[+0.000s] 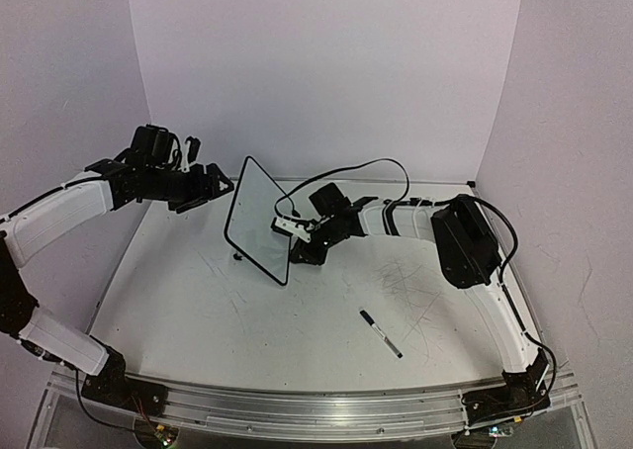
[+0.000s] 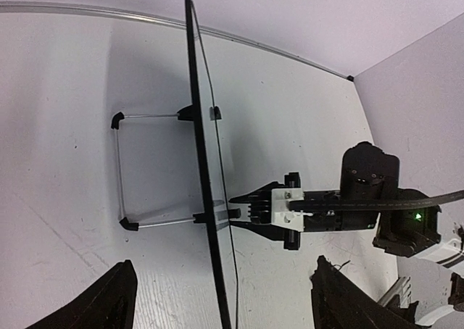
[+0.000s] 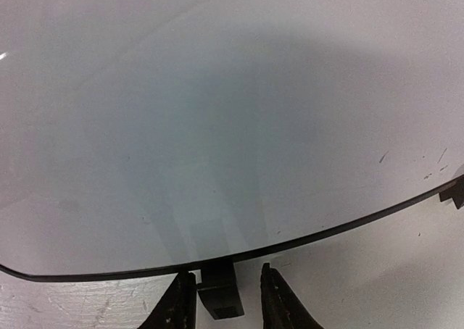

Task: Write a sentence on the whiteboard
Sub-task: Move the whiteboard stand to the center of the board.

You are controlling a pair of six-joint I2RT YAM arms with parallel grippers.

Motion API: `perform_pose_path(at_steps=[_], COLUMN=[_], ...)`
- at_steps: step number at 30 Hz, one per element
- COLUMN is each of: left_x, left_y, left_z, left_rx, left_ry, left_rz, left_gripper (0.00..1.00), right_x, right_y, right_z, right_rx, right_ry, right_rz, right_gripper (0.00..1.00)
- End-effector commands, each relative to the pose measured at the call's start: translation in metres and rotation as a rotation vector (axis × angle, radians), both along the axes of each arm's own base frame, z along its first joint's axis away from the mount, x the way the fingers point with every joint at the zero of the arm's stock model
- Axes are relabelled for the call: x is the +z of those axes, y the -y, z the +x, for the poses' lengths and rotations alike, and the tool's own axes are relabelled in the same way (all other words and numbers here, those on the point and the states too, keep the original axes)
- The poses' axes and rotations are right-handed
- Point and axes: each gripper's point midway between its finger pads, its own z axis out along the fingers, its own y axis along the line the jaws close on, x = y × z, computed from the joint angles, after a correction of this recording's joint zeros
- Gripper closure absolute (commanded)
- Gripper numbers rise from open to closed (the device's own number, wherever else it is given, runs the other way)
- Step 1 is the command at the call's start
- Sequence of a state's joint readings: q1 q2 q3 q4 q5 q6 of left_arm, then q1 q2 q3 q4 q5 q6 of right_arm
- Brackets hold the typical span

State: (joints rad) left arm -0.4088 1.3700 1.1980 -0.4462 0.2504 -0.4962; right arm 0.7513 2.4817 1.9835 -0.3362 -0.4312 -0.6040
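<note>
Support is coming from the wire stand (image 2: pixel 118 173), which is keeping the whiteboard (image 1: pixel 259 217) upright on the worktop (image 1: pixel 247 330). The right tool (image 2: pixel 241 211) is straddling its black foot (image 3: pixel 219 293), probably to steady it; whether it is clenched I cannot tell. The left tool (image 1: pixel 216 185) is hanging released near the board's edge. The marker (image 1: pixel 381 332) is lying well apart, unheld.

Edge-on whiteboard (image 2: pixel 206 162), right end effector (image 2: pixel 235 211) alongside
</note>
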Motion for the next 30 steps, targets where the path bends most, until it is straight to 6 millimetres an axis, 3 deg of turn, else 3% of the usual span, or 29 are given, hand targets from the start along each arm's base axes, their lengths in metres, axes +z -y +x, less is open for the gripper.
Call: perform_pose_path(at_steps=[1,10,12,14,19,24,27,30], left_x=[0.000,0.010,0.012,0.012,0.011,0.011,0.010,0.001], left_y=[-0.014,-0.023,-0.023,-0.025,-0.023,-0.016,-0.009,0.000], left_z=[-0.001,-0.001,-0.002,-0.002,-0.001,0.000,-0.002,-0.010], left_rx=[0.084,0.127,0.133,0.140,0.133,0.113,0.085,0.051], left_ry=[-0.008,0.026,0.028,0.032,0.037,0.046,0.045,0.035], left_rz=[0.002,0.007,0.005,0.006,0.000,-0.019,-0.040,-0.091], left_gripper=[0.17,0.18,0.18,0.18,0.19,0.19,0.18,0.18], right_x=[0.012,0.025,0.028,0.029,0.042,0.048,0.043,0.042], right_y=[-0.011,-0.020,-0.021,-0.015,0.012,0.038,0.064,0.072], right_z=[-0.003,-0.011,-0.012,-0.008,-0.010,-0.025,-0.028,-0.038], right_rx=[0.015,-0.021,-0.044,-0.113,-0.317,-0.544,-0.800,-0.976], right_ry=[-0.036,-0.047,-0.036,-0.011,0.033,0.036,0.008,-0.004], right_rz=[0.055,0.115,0.116,0.106,0.157,0.187,0.222,0.280], right_gripper=[0.69,0.85,0.93,1.00,1.00,1.00,1.00,1.00])
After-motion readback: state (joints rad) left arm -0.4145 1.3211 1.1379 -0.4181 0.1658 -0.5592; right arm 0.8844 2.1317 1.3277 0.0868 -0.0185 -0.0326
